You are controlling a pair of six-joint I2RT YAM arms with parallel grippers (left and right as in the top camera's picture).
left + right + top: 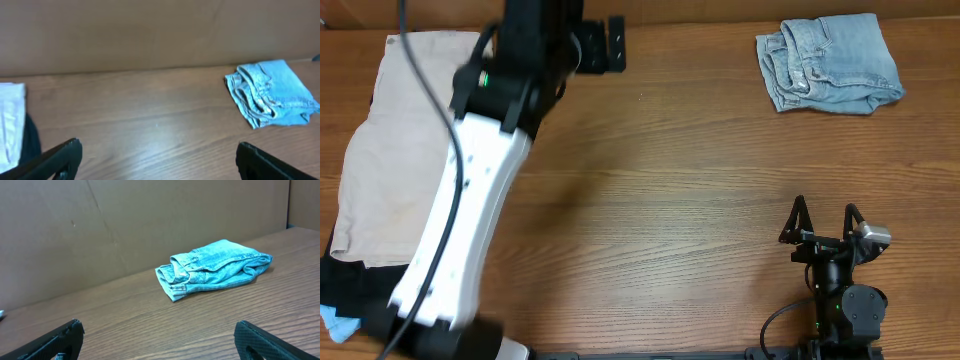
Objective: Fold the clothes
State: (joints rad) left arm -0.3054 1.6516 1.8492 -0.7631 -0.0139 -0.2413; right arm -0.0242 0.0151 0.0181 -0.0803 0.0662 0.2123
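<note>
We count one denim shorts (830, 63) at two o'clock and one cream shorts (390, 140) at nine, partly hidden by the left arm (470, 200). The left gripper (160, 162) and right gripper (824, 212) have their jaws spread, empty.

on the table (670, 200), denim shorts (830, 62) lie far right, other clothes (380, 150) at the left edge.

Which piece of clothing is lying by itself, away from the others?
The light-blue denim shorts, bundled alone at the far right of the table; the cream-beige shorts lie stacked over a black garment at the left.
</note>
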